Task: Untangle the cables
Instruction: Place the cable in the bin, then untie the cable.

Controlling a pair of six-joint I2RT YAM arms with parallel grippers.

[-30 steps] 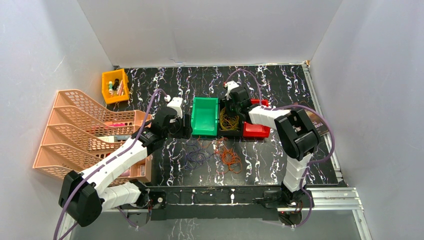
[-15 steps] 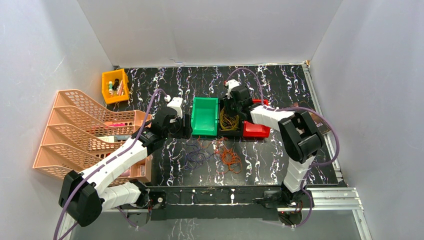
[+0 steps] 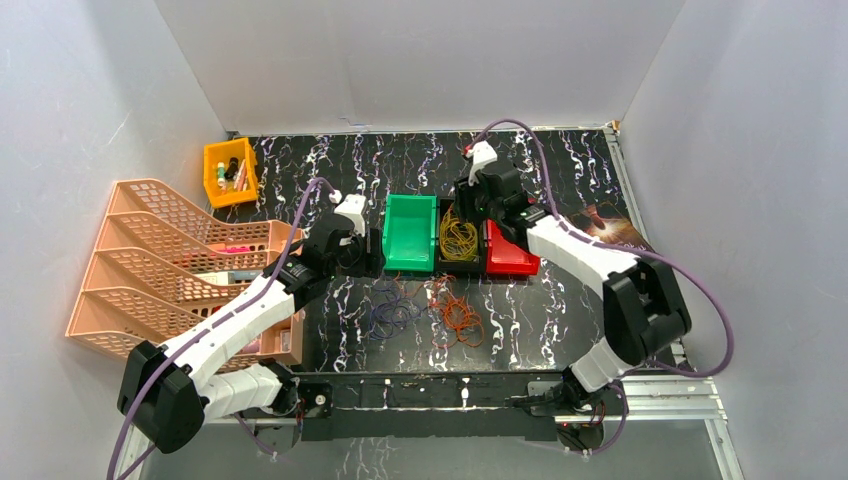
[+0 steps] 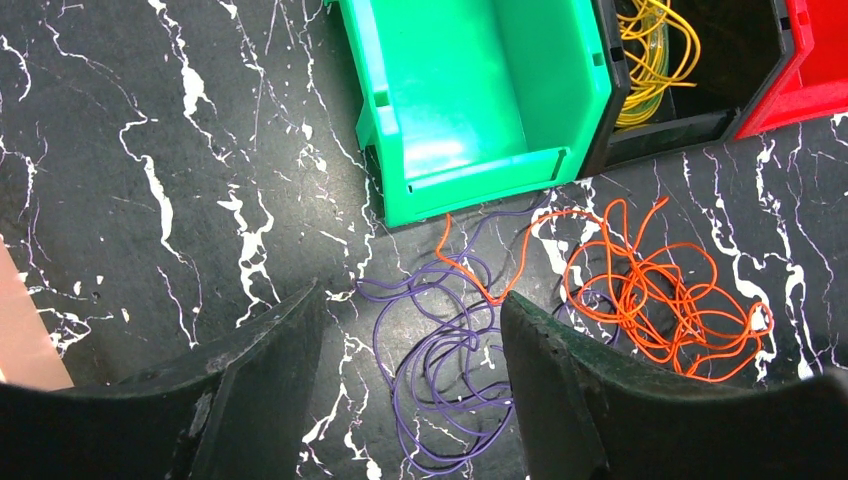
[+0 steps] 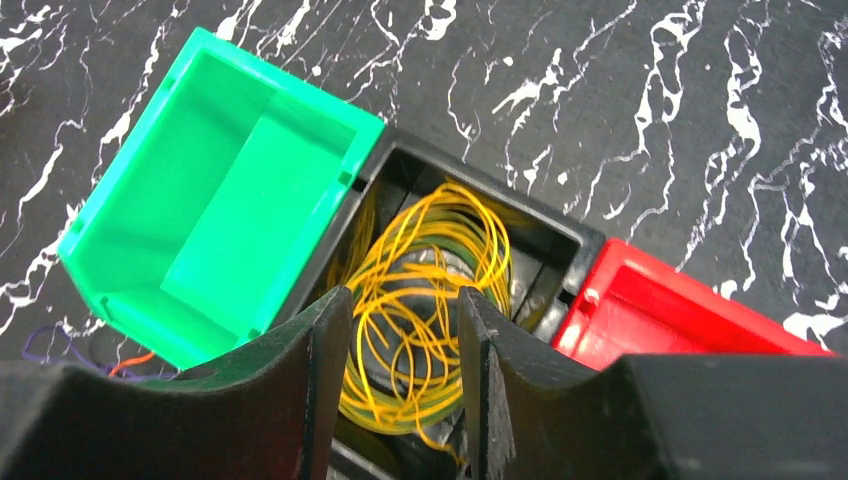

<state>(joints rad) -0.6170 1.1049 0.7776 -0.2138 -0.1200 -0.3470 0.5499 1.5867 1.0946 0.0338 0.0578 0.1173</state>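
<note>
Above black bin (image 5: 560,240) of yellow cables (image 5: 440,250): right end effector (image 5: 403,297), released (drop apparently done). Over purple cables (image 4: 440,380) snarled with orange cables (image 4: 650,290) on bench (image 4: 150,150): left end effector (image 4: 410,305), spread for picking.

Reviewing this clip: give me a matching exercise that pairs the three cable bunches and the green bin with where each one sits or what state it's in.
Column one:
1. yellow cables
2. orange cables
3. purple cables
4. green bin

Column two:
A. empty
B. coiled inside the black bin
C. loose on the table, in front of the green bin
D. loose on the table, mostly in front of the black bin

Pairs: 1-B, 2-D, 3-C, 4-A
</note>
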